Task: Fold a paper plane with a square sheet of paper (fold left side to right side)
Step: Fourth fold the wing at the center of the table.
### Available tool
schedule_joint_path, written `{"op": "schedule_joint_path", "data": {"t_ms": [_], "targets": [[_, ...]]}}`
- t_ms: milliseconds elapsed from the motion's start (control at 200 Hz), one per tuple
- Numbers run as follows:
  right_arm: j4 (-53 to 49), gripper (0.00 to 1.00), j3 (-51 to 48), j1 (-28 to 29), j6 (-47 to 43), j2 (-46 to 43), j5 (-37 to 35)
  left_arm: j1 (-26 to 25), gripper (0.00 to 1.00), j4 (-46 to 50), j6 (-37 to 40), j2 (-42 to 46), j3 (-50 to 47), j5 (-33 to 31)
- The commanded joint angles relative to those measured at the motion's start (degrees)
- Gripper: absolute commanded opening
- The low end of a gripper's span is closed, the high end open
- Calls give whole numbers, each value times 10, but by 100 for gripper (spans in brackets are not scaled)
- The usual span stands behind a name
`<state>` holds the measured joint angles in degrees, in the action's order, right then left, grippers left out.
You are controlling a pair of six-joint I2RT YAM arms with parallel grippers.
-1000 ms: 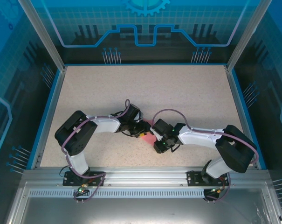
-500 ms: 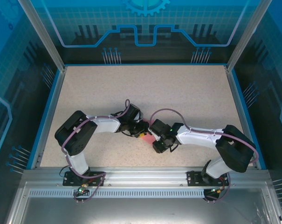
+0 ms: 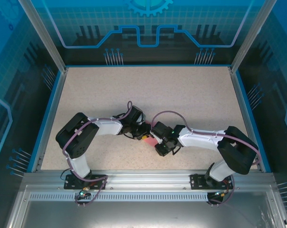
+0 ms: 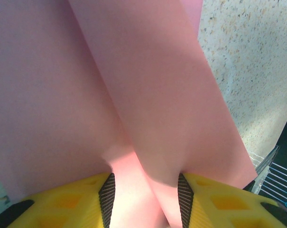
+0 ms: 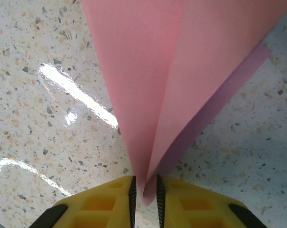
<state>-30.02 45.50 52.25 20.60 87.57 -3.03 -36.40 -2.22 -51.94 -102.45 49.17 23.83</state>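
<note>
The square sheet of paper (image 3: 150, 140) is pink and folded into a long pointed shape, and it shows as a small patch between the two wrists in the top view. My left gripper (image 3: 144, 135) comes at it from the left. In the left wrist view, bulging folds of the paper (image 4: 148, 95) span the gap between the left gripper's (image 4: 144, 183) pads and touch both. My right gripper (image 3: 156, 139) comes from the right. Its jaws (image 5: 144, 185) stand narrow on the paper's pointed tip (image 5: 171, 71), which hangs just above the table.
The speckled beige table (image 3: 181, 95) stretches bare behind and beside the arms and is ringed by a blue rim (image 3: 52, 109). Glossy reflections lie on the table (image 5: 48, 133) under the right wrist. A dark edge (image 4: 281, 166) shows at the lower right of the left wrist view.
My right gripper has slid slightly left toward the paper and its jaws have narrowed onto the tip. The left arm has held still.
</note>
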Motion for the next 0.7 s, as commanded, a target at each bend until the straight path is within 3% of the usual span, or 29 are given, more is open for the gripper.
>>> {"op": "schedule_joint_path", "data": {"t_ms": [0,475,695], "targets": [[-13,19,11,11,-3,7,-5,-2,43,37,15,6,8,-13],[9,7,-8,4,7,7,25,-2,43,40,15,7,5,-15],[52,1,-32,-26,3,-13,99,-2,43,39,16,7,4,-16]]}}
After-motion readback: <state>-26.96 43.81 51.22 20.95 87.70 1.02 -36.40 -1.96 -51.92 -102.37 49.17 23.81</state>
